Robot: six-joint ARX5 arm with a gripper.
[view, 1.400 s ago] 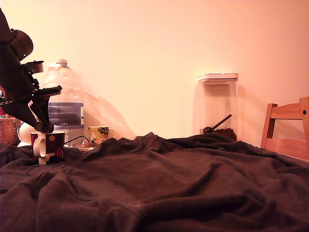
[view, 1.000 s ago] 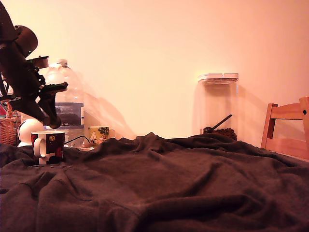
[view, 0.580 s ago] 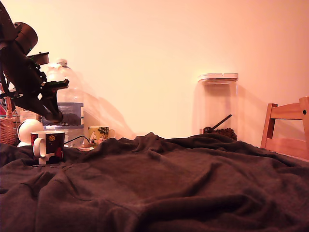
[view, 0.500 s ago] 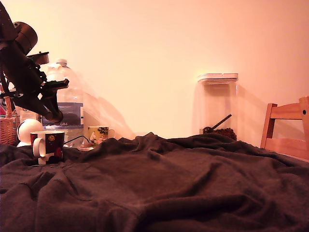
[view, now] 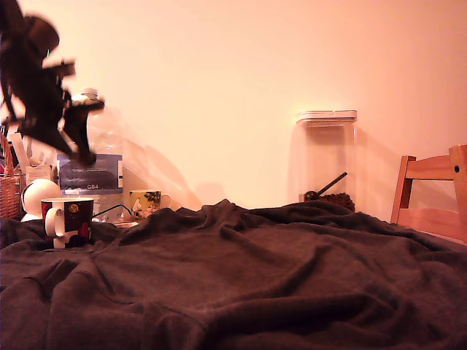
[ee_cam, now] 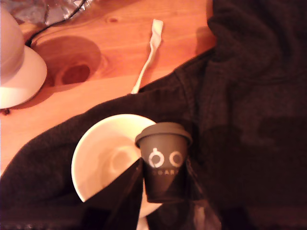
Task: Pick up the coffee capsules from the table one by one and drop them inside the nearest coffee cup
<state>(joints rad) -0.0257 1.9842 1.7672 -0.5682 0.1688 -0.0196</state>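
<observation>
Table [view: 292, 277]: matt, wrinkled dark brown cloth. Coffee cup [view: 69, 221]: glossy glazed ceramic, smooth white interior. Capsule [ee_cam: 163, 162]: matt dark plastic between the gripper's [ee_cam: 160, 199] fingers. Chair [view: 430, 197]: smooth wood. Canister [view: 327, 157]: clear plastic.

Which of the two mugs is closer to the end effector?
The dark coffee cup with the white handle, almost beneath the end effector; the smaller yellow-green mug stands farther toward the exterior view's right.

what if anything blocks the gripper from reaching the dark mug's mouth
Likely nothing, so yes: the gripper hangs above the coffee cup, and the wrist view shows only the capsule in its fingers over the open mouth.
</observation>
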